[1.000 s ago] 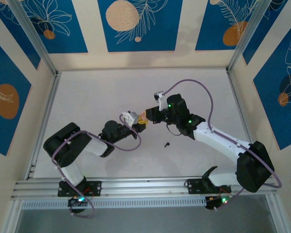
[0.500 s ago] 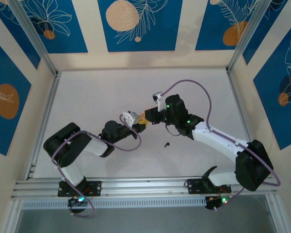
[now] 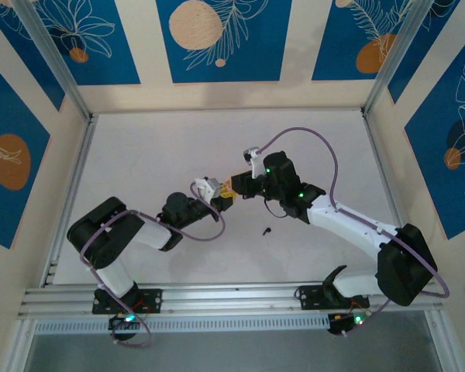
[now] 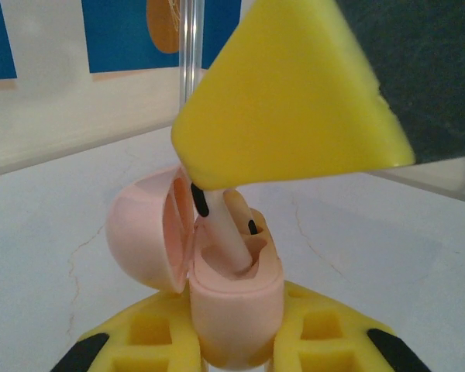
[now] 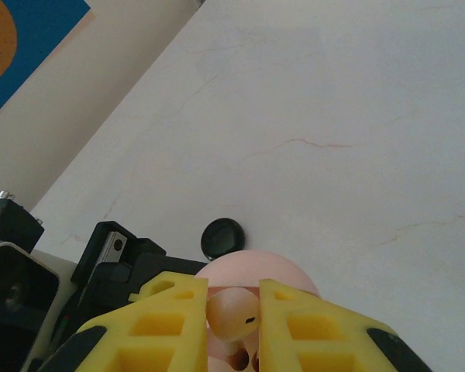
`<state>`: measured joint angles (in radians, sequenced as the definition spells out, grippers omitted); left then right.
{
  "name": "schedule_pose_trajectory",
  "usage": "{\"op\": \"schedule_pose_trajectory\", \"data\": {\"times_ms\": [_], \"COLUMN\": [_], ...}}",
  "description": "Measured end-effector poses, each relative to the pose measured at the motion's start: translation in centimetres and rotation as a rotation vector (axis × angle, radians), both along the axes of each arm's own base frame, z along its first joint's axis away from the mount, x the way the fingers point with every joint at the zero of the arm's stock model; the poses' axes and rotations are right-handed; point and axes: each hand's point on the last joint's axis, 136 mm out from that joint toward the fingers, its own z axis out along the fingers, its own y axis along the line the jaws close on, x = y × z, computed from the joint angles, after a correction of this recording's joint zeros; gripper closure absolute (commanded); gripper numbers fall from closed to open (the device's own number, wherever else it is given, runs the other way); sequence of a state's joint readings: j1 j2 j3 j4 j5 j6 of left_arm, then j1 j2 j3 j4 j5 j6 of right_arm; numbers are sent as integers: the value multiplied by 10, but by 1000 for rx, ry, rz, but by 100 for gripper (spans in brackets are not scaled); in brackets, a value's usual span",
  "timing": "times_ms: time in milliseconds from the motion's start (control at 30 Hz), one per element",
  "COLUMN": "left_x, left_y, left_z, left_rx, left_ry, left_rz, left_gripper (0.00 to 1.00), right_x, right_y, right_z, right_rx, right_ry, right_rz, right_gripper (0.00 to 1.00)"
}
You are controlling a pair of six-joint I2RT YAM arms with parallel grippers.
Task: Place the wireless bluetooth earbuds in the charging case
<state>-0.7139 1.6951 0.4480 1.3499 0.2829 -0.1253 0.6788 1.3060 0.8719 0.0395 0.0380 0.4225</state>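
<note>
Left fingers [image 4: 139, 341] gripping open case [image 4: 236, 314], right fingers [image 5: 167, 325] pinching pink earbud [image 5: 231, 310], stem inside

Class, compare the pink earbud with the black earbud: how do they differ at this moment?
The pink earbud is pinched by the right gripper; the black earbud lies loose on the table. The pink earbud stands stem-down in the open charging case that the left gripper grips; the black earbud lies apart from it. One is pale pink, the other black. Both are far smaller than a gripper finger.
</note>
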Motion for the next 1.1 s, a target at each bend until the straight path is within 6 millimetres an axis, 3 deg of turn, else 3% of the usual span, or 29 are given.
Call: {"op": "schedule_pose_trajectory", "data": {"times_ms": [533,1100], "left_x": [0,-3], "left_y": [0,0], "left_z": [3,7], "left_rx": [-3,-3], "left_ry": [-4,-5], "left_rz": [0,-6], "left_gripper": [95,94], "right_x": [-1,-6], "right_y": [-2,-6], "right_z": [-1,1], "right_rx": [-20,-22], "right_ry": [-14,-33], "right_rz": [3,10], "right_gripper": [80,64]}}
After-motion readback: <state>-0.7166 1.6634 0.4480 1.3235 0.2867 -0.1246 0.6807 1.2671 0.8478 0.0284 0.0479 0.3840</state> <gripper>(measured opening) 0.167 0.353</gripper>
